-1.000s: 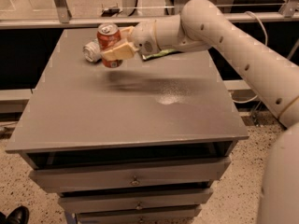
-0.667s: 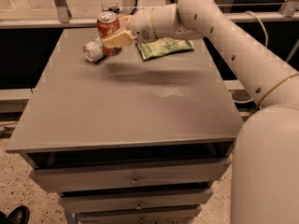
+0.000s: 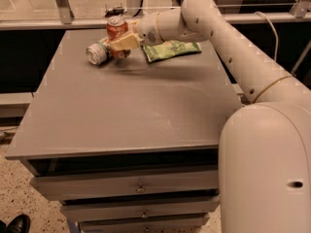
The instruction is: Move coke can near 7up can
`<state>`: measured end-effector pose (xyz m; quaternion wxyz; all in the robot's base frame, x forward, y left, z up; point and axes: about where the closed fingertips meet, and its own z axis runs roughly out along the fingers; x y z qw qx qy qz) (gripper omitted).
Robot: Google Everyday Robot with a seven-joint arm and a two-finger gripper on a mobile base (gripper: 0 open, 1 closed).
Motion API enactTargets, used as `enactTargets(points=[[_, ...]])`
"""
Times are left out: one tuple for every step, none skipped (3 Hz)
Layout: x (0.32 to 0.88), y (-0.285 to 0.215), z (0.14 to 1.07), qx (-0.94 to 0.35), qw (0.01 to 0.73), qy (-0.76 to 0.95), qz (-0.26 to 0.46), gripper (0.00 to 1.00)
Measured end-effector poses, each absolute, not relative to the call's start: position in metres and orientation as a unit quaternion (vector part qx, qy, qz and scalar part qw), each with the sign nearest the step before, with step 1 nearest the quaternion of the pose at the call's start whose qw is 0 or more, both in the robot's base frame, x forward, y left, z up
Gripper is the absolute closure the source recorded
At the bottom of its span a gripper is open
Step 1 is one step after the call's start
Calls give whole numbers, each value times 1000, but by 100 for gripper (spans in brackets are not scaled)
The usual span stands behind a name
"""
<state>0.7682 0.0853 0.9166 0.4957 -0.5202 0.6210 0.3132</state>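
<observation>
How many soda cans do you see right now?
2. The coke can is upright at the far left of the table, held by the gripper; the 7up can lies on its side just left of it. None seems hidden.

My gripper [image 3: 120, 43] is at the far left of the grey surface [image 3: 131, 110], its fingers closed around the middle of the coke can [image 3: 116, 29]. The can is red-orange with a silver top and pull tab, and it stands upright. Just beside it, to its left, the 7up can [image 3: 97, 53] lies on its side on the surface. That can is green and silver-white, with its round silver end turned toward the front left. The two cans look to be touching or nearly so.
</observation>
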Motion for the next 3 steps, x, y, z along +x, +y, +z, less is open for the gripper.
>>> enactTargets(points=[[779, 84, 902, -504, 491, 632, 324, 75], [783, 82, 896, -496, 489, 637, 330, 53], [783, 79, 890, -490, 486, 643, 333, 22]])
